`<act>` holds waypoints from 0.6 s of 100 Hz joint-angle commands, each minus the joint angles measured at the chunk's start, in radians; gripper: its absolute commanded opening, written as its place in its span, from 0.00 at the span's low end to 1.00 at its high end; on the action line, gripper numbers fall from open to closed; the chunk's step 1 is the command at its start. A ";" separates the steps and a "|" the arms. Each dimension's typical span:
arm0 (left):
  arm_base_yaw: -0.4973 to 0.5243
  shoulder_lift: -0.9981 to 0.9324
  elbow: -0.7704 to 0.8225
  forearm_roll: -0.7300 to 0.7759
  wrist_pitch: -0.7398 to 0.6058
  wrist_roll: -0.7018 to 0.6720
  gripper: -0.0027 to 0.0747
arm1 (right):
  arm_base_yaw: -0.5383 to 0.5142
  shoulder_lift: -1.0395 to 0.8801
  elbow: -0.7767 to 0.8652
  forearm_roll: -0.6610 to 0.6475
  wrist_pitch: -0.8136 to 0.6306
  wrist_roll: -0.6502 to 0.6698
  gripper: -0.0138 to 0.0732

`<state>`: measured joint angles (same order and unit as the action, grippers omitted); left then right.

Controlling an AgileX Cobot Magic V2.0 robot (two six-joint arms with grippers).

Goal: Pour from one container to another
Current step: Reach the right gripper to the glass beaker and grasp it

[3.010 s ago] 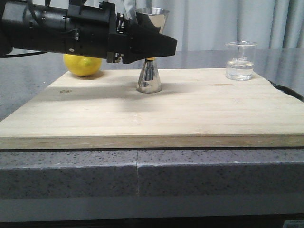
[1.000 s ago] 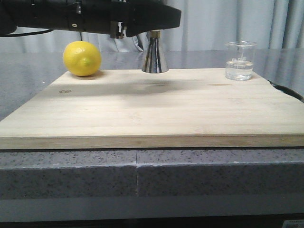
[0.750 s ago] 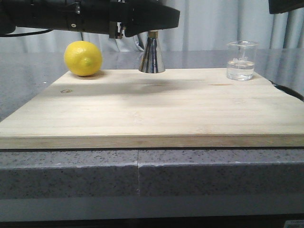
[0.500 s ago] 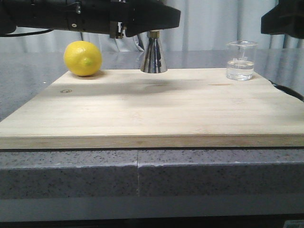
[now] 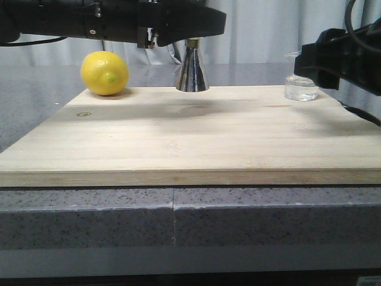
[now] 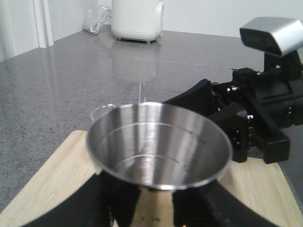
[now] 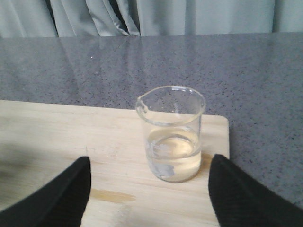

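Steel jigger (image 5: 192, 71) held aloft, clamped in left gripper (image 6: 156, 208) jaws. Glass beaker (image 7: 173, 140) on board's far right corner; right gripper (image 7: 149, 189) jaws spread, should straddle it squarely before clenching.

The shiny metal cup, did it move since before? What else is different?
Yes. The left gripper lifted the steel jigger off the wooden board and holds it in the air. The right gripper came in, open, toward the glass beaker. Beaker and lemon stayed put.
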<state>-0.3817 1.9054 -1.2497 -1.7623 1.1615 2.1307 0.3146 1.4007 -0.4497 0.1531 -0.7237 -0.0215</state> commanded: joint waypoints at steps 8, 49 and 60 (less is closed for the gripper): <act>-0.006 -0.060 -0.031 -0.089 0.108 -0.009 0.37 | -0.044 0.043 -0.076 -0.112 -0.117 0.034 0.70; -0.006 -0.060 -0.031 -0.089 0.108 -0.009 0.37 | -0.137 0.173 -0.201 -0.301 -0.123 0.143 0.70; -0.006 -0.060 -0.031 -0.089 0.108 -0.009 0.37 | -0.137 0.207 -0.223 -0.324 -0.125 0.143 0.70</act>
<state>-0.3817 1.9054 -1.2497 -1.7623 1.1615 2.1307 0.1862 1.6186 -0.6304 -0.1411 -0.7607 0.1132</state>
